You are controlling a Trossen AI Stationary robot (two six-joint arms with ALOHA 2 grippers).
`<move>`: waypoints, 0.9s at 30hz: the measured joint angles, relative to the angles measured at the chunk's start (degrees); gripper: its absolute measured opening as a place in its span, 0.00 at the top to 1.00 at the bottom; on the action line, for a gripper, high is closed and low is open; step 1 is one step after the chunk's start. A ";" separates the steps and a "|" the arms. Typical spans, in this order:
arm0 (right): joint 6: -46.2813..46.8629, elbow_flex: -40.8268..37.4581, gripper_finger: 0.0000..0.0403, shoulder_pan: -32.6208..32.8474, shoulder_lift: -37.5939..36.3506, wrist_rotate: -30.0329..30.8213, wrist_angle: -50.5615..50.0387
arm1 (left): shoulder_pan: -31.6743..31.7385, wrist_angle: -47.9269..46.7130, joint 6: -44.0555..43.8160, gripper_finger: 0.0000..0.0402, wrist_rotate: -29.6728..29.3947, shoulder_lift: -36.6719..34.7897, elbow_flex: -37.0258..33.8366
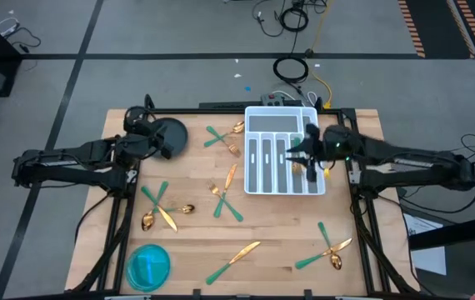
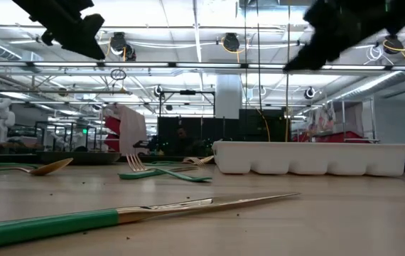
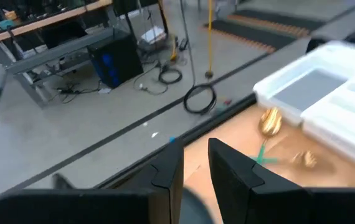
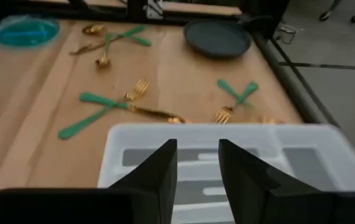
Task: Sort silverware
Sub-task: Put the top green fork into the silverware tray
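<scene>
High view: we see silverware (image 1: 233, 179) scattered over the desk (image 1: 279, 242), from 9 to 5 o'clock of the tray (image 1: 281, 152); sorting is barely begun. Right claw (image 4: 197, 163) hangs over the tray, fingers apart, empty; left claw (image 3: 195, 163) likewise apart.

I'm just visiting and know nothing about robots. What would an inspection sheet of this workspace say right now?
Surface: wooden table, lit evenly.
Job's things: gold and green silverware scattered in crossed groups; white tray at the far right, contents unclear.
Clutter: blue bowl at the near left corner; dark round dish at the far left.
Grippers: left gripper raised near the dark dish, slightly parted, empty; right gripper above the tray, fingers apart, empty.
Cables: coiled black cable and yellow cable on the floor.
Surroundings: workshop floor with taped lines; a person dimly seen in the background.
</scene>
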 joint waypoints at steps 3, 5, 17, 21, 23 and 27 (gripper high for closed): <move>0.26 10.23 0.72 0.74 0.00 3.30 -10.85 | 0.00 5.93 2.06 0.79 1.83 -1.14 -0.02; 0.25 15.89 0.72 1.30 0.00 5.36 -16.05 | 0.00 11.76 1.53 0.79 3.02 -1.60 -0.02; 2.54 27.43 0.72 2.41 0.08 8.72 -30.15 | 2.45 22.21 2.03 0.79 11.83 14.99 2.81; 3.60 27.40 0.72 2.41 0.39 8.74 -33.66 | 6.79 20.46 9.45 0.79 23.27 26.64 9.54; 4.34 27.40 0.72 2.41 0.39 8.72 -34.08 | 9.68 17.95 12.73 0.79 30.48 31.72 12.42; 5.22 27.40 0.72 2.41 0.37 8.64 -34.37 | 13.90 17.00 22.63 0.79 36.37 39.89 16.21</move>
